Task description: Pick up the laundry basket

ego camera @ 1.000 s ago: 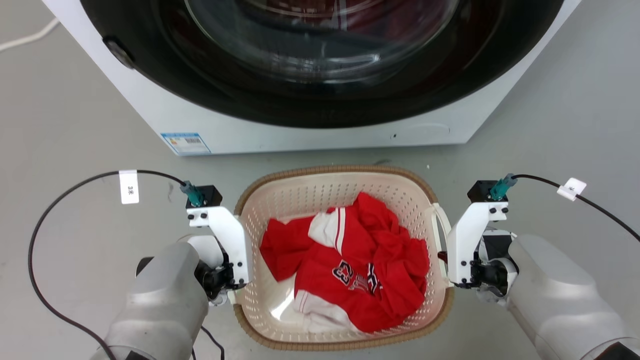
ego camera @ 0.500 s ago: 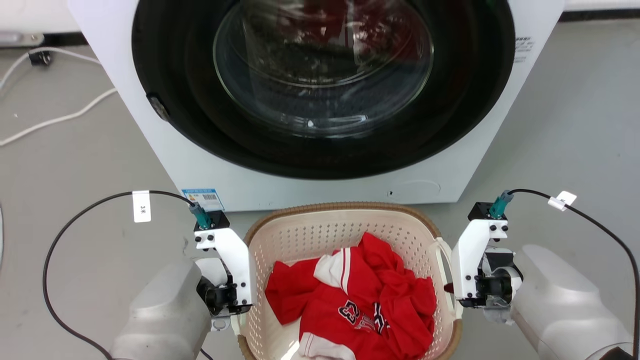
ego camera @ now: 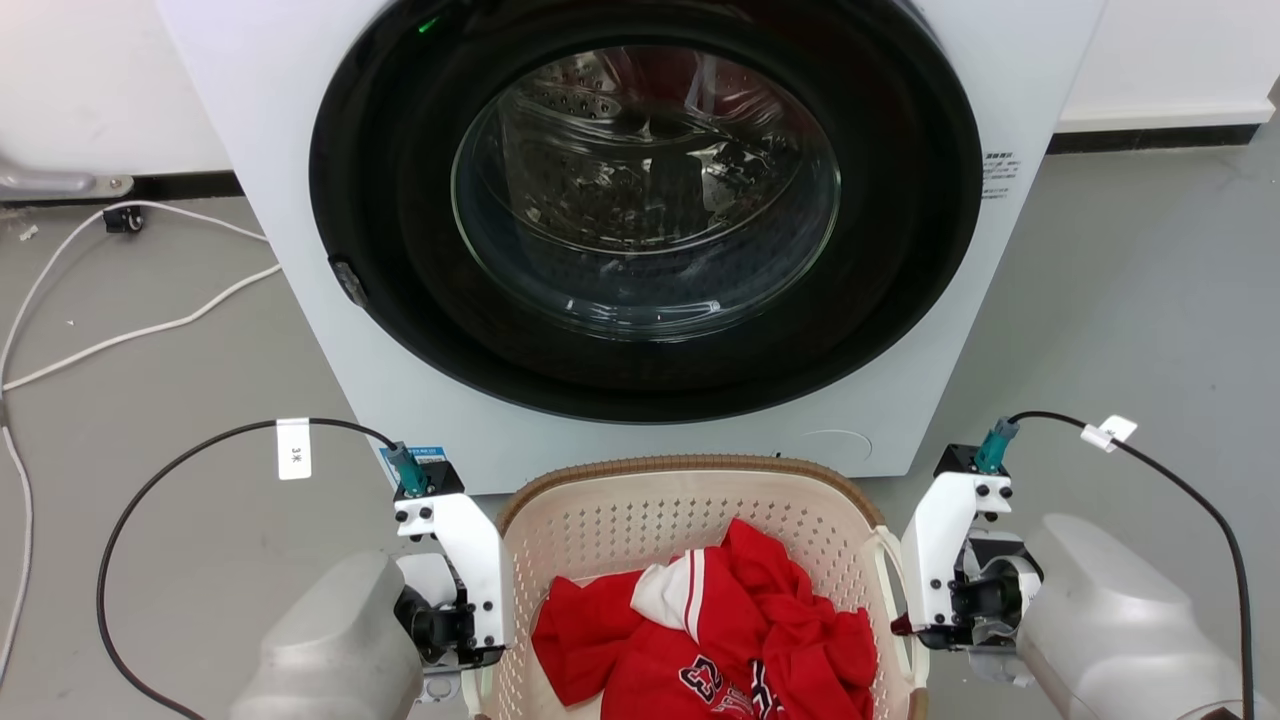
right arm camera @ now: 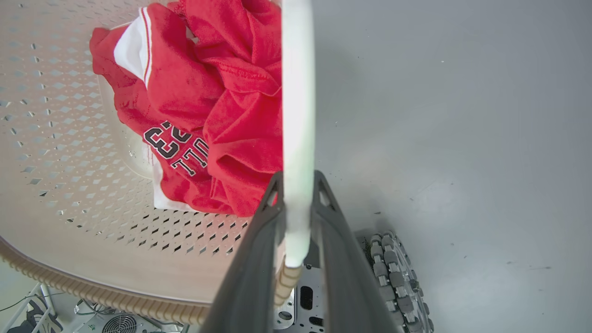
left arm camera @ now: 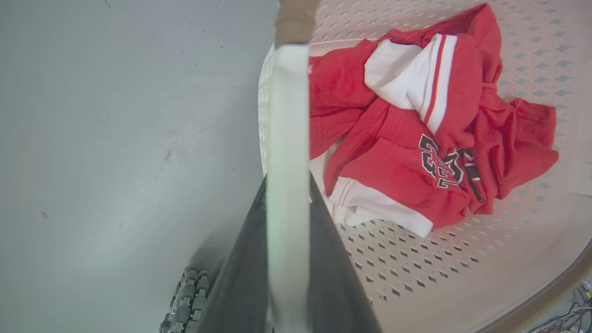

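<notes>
The laundry basket (ego camera: pixel 690 468), cream perforated plastic with a brown woven-look rim, hangs between my two arms at the bottom of the head view. A red and white jersey (ego camera: pixel 720 640) lies crumpled in it. My left gripper (left arm camera: pixel 286 178) is shut on the basket's white loop handle (left arm camera: pixel 286 115), which runs up between its dark fingers. My right gripper (right arm camera: pixel 298 178) is shut on the opposite handle (right arm camera: pixel 298 92) in the same way. In the head view the left gripper (ego camera: pixel 480 650) and right gripper (ego camera: pixel 900 625) press against the basket's two sides. My wheeled base shows under the basket's rim (right arm camera: pixel 106 296).
A white front-loading washing machine (ego camera: pixel 640 230) with its round glass door closed stands just beyond the basket. White cables (ego camera: pixel 130 330) trail over the grey floor at the left. My base wheels (right arm camera: pixel 393 277) sit below the right gripper.
The head camera has tilted or risen, so the washing machine and the basket sit lower in the picture. Both grippers keep the same hold on the basket's sides.
</notes>
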Motion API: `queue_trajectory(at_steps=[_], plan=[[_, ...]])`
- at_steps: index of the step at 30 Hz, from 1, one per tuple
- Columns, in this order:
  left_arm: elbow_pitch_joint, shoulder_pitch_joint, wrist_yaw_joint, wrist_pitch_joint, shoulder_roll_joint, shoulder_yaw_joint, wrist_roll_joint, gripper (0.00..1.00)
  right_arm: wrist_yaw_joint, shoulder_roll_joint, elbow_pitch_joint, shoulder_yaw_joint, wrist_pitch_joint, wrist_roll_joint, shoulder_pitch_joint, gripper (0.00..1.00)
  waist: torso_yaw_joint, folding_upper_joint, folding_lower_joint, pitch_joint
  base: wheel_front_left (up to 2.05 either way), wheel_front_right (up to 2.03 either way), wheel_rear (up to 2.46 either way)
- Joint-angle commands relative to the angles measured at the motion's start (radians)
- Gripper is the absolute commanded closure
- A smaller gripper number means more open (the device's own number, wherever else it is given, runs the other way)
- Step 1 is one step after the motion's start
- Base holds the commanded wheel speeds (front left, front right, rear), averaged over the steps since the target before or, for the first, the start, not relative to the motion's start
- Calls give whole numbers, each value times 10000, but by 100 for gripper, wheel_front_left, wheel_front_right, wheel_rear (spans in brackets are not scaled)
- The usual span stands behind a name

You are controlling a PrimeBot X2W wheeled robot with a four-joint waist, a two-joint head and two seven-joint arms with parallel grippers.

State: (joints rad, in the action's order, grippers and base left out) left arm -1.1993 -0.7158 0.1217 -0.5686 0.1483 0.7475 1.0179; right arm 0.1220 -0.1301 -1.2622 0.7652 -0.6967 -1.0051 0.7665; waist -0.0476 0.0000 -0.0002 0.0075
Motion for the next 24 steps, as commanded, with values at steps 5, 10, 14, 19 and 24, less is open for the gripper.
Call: queue_trajectory(at_steps=[5,10,14,19,24], plan=[[246,169,160,-146,-439,140,304,100,157,592,69,-44,-155,-229,-254,100,6,0,2,-203,0,0,0],[227,336,160,-252,-445,265,446,100,157,653,13,-47,-135,-286,-429,100,32,0,2,-301,0,0,0],[203,409,160,-210,-439,338,523,100,157,662,-21,-27,-134,-283,-480,100,47,0,2,-329,0,0,0],[178,371,161,-129,-426,415,590,100,158,644,-47,0,-120,-264,-385,100,58,0,2,-301,0,0,0],[166,372,161,-84,-443,497,670,100,158,639,-68,17,-109,-264,-303,100,64,0,2,-289,0,0,0]])
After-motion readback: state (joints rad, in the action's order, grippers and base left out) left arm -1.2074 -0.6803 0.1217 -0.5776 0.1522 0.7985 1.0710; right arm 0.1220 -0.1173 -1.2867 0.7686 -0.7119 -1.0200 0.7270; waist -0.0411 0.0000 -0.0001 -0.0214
